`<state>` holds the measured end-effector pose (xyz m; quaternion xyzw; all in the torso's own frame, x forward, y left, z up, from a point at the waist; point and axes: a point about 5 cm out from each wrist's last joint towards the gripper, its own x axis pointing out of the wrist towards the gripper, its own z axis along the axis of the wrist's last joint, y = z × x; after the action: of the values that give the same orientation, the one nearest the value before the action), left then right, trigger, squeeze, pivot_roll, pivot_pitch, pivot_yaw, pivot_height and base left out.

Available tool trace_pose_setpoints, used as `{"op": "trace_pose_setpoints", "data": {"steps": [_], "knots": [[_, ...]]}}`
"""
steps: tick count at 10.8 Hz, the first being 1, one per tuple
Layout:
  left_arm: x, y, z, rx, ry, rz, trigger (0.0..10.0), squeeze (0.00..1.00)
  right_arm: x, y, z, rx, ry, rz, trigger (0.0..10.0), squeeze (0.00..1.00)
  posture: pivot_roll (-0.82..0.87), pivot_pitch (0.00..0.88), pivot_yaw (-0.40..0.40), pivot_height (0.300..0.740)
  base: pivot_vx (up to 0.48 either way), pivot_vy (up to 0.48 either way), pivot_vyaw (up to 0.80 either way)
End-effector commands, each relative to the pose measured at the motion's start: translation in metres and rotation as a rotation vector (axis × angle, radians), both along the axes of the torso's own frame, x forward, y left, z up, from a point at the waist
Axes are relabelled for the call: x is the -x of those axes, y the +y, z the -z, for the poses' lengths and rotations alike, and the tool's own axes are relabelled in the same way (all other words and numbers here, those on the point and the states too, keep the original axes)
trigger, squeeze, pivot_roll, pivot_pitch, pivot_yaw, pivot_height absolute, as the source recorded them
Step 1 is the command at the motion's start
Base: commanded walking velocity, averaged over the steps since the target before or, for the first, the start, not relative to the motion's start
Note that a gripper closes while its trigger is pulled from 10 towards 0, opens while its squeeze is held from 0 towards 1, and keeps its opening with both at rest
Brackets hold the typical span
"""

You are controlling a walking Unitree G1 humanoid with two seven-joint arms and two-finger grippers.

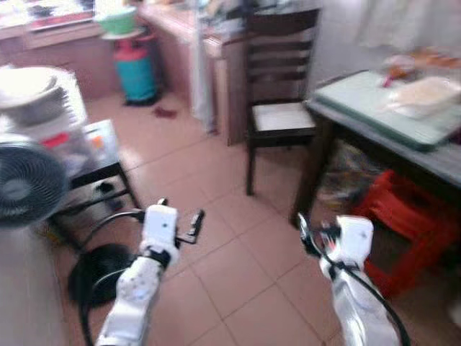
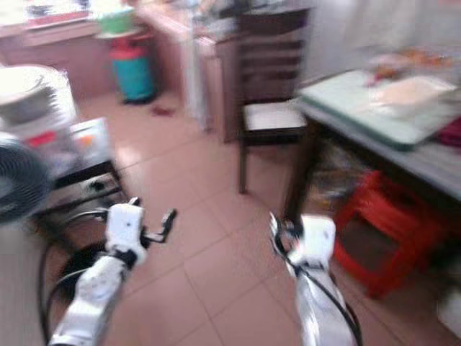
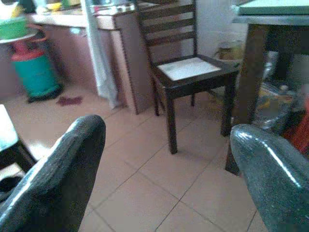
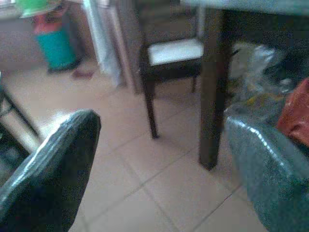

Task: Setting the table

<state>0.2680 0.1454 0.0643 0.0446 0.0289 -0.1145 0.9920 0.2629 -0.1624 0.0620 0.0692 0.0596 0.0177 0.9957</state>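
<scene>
White arms raised over tiled floor: left gripper (image 3: pixel 164 159) jaws apart, empty; right gripper (image 4: pixel 159 164) likewise. Ahead to the right, table (image 1: pixel 425 162), nearer the right arm, bearing possibly dishes, too blurred to name.

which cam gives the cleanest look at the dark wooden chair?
Left wrist view: the chair is sharp there, showing slatted back, pale seat and legs. Both eye views show it whole beside the table, but blurred and farther off. The right wrist view catches the seat and front legs, soft, with the back dim.
</scene>
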Motion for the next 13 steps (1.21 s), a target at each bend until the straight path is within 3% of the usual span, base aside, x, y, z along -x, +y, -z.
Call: {"op": "trace_pose_setpoints", "data": {"steps": [1, 12, 13], "knots": [[-0.0011, 0.0022, -0.0009, -0.005, -0.001, -0.007, 10.0, 0.0, 0.0022, 0.0026, 0.0017, -0.004, 0.009, -0.004, 10.0, 0.0, -0.02, 0.002, 0.082, 0.74, 0.0, 0.0, -0.8], [-0.0007, 0.004, -0.0003, 0.033, 0.004, -0.017, 10.0, 0.0, 0.0039, 0.004, 0.0029, 0.001, 0.013, -0.011, 10.0, 0.0, -0.02, 0.01, 0.084, 0.74, 0.0, 0.0, -0.8], [-0.0006, 0.004, -0.0004, 0.035, 0.006, -0.01, 10.0, 0.0, 0.0041, 0.0044, 0.0028, -0.002, 0.008, -0.012, 10.0, 0.0, -0.02, 0.008, 0.085, 0.74, 0.0, 0.0, 0.0]]}}
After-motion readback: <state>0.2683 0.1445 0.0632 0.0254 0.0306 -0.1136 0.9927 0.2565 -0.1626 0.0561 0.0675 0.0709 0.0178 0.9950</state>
